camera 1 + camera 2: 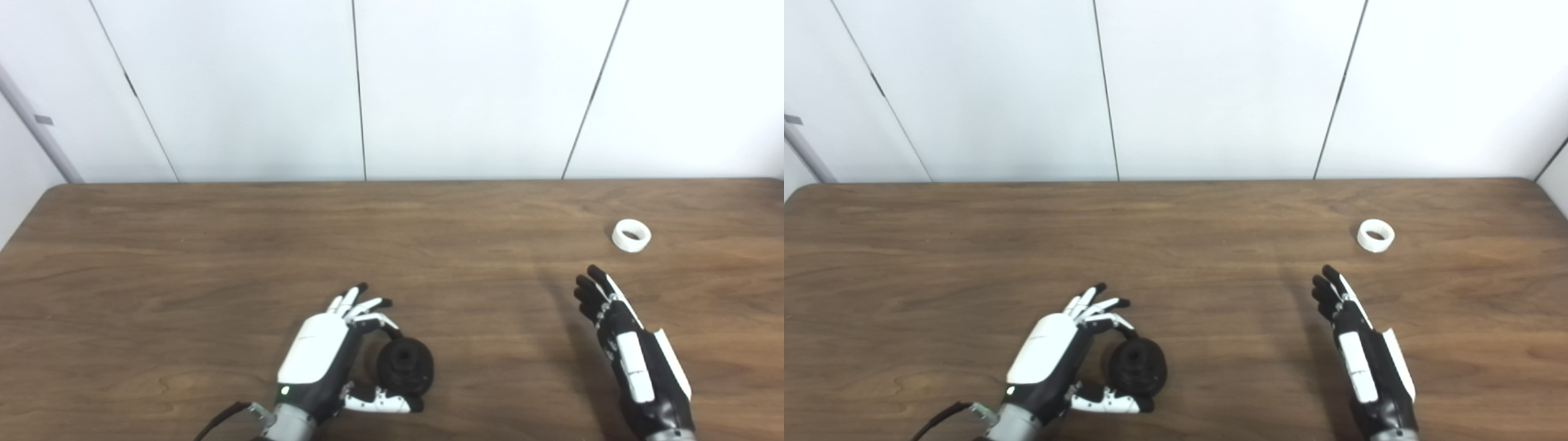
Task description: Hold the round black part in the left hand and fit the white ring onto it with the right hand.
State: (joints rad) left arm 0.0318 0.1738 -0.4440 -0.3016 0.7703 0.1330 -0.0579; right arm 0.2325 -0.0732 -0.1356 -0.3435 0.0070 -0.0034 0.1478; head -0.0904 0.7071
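Nearest the camera, at the lower left of centre, the robot's left hand (321, 358), white-backed with white fingers tipped in black, reaches in over the brown wood-grain bench (184, 257). Its thumb (386, 402) lies along the near side of the round black part (405, 366), a dark ribbed disc-like piece with a hollow centre, and one finger (383, 323) curls over the far side of it. The part sits between thumb and finger, touching both, so the left hand is grasping the round black part; the other fingers stand apart, pointing away toward the far edge. Whether the part is lifted clear of the bench or resting on it cannot be told.

At the lower right, the right hand (625, 343) enters from the bottom edge, turned edge-on with its black fingers (591, 291) stretched forward and held close together. It holds nothing and is released, its shadow falling on the bench to its left.

Farther out, beyond the right hand's fingertips and slightly to their right, the small white plastic ring (631, 236) lies on the bench with its opening facing up. It is apart from the right hand, untouched, and well apart from the black part in the left hand.

Behind the bench's far edge stands a white panelled wall (465, 86) with thin dark seams running up it.
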